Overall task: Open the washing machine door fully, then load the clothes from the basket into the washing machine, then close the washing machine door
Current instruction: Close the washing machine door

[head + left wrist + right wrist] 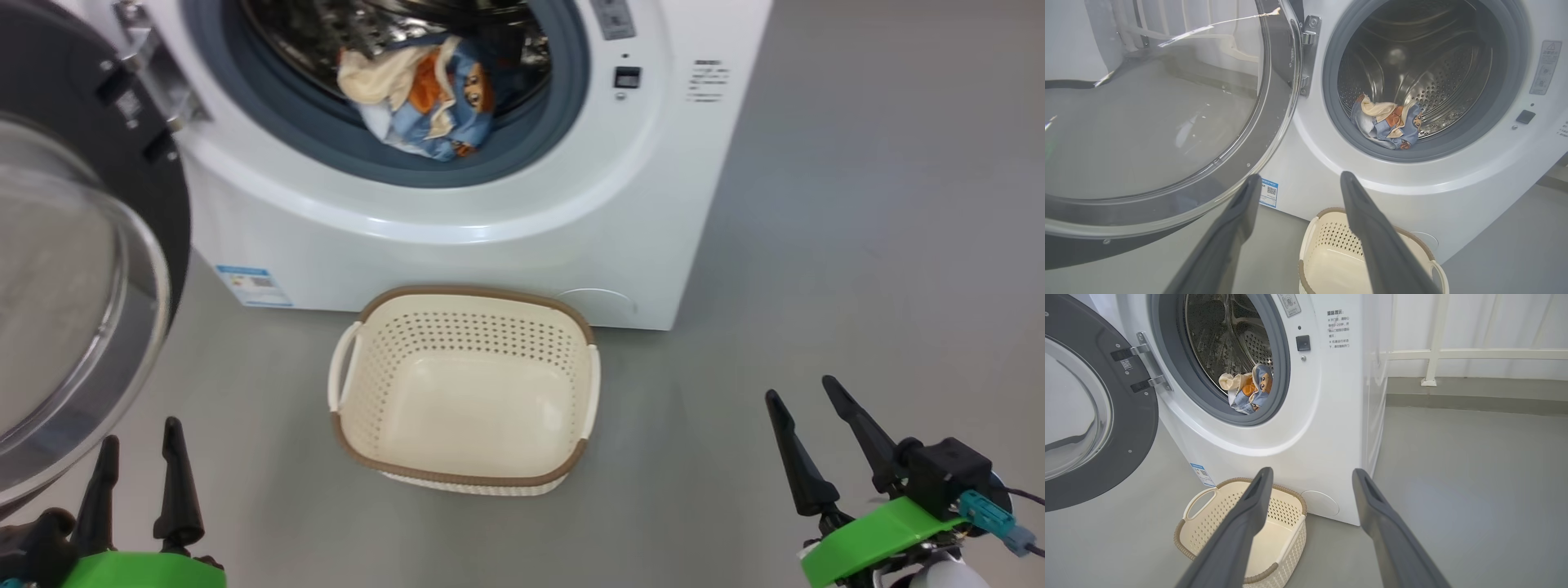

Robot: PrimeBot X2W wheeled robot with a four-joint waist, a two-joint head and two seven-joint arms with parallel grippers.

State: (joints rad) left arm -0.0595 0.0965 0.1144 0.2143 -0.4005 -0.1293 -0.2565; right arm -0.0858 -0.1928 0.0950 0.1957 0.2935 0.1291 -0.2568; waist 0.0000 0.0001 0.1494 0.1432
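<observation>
Left hand (140, 433), right hand (800, 388) spread; clothes (424, 98) in drum (1437, 73).

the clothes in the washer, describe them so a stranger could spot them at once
Find the big white washing machine with its round door swung open to the left. Look into the steel drum: the clothes lie at its front, against the grey-blue gasket. They are the one soft thing there: light blue fabric with orange-brown cartoon figures and cream lining.

a laundry room: white washing machine (490, 245) on bare grey floor (857, 245).
</observation>
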